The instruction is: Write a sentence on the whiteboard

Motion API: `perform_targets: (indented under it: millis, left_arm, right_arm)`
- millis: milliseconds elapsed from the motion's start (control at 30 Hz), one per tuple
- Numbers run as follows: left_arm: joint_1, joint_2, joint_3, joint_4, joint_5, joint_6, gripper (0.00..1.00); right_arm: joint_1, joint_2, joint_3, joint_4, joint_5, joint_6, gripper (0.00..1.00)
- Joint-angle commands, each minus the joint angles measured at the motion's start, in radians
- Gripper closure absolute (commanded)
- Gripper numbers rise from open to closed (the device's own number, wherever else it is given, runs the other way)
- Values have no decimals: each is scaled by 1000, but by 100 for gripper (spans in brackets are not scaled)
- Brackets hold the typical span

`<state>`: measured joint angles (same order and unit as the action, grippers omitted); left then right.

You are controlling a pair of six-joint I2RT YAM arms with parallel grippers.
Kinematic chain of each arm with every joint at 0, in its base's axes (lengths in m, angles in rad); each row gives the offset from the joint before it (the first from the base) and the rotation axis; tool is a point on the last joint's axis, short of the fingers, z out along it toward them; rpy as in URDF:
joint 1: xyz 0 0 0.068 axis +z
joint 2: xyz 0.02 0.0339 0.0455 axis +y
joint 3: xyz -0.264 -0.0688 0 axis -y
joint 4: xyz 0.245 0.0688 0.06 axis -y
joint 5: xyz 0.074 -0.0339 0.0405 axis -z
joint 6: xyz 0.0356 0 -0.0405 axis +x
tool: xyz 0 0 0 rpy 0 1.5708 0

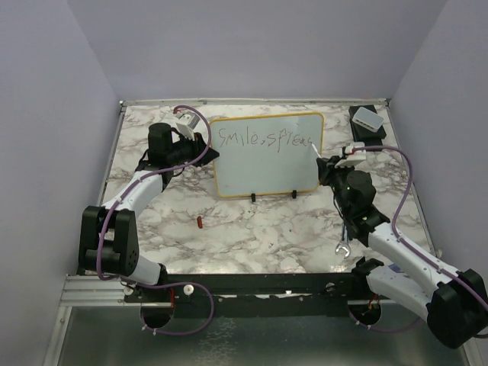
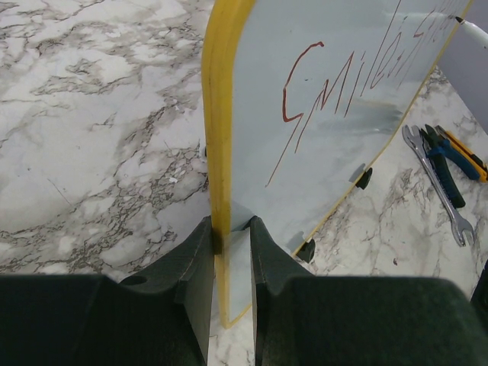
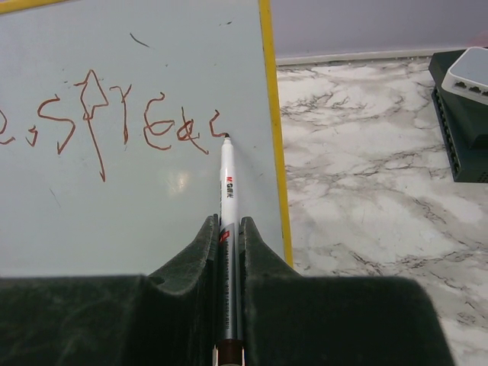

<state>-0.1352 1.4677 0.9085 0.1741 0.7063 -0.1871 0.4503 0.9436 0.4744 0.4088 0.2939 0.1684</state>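
The whiteboard [image 1: 267, 174] stands upright on small black feet, with a yellow rim. My left gripper [image 1: 204, 149] is shut on its left edge, and in the left wrist view the fingers [image 2: 194, 252] pinch the rim of the whiteboard [image 2: 320, 168]. The sentence [image 1: 263, 139] is one line of thin red-brown letters, "smile, sprea" plus a part letter [image 3: 122, 126]. My right gripper [image 3: 229, 223] is shut on a white marker [image 3: 229, 191]. Its tip touches the whiteboard [image 3: 137, 213] at the line's end, near the right rim.
A white box on a dark base [image 1: 367, 118] sits at the back right. A small red cap [image 1: 200, 222] lies in front of the board. A wrench [image 2: 438, 183] and pliers [image 2: 446, 164] lie near the right arm.
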Motion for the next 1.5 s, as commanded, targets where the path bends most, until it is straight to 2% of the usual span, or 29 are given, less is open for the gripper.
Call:
perform_targets:
  millis: [0, 567, 1467]
  left_arm:
    - [-17, -10, -11, -26, -22, 2, 88]
    - [-21, -7, -10, -26, -21, 2, 88]
    - [-25, -12, -11, -25, -22, -2, 88]
  right_arm:
    - [-3, 1, 42, -22, 49, -4, 99]
    - [-4, 79, 154, 21, 71, -72, 99]
    - [-2, -2, 31, -122, 51, 30, 99]
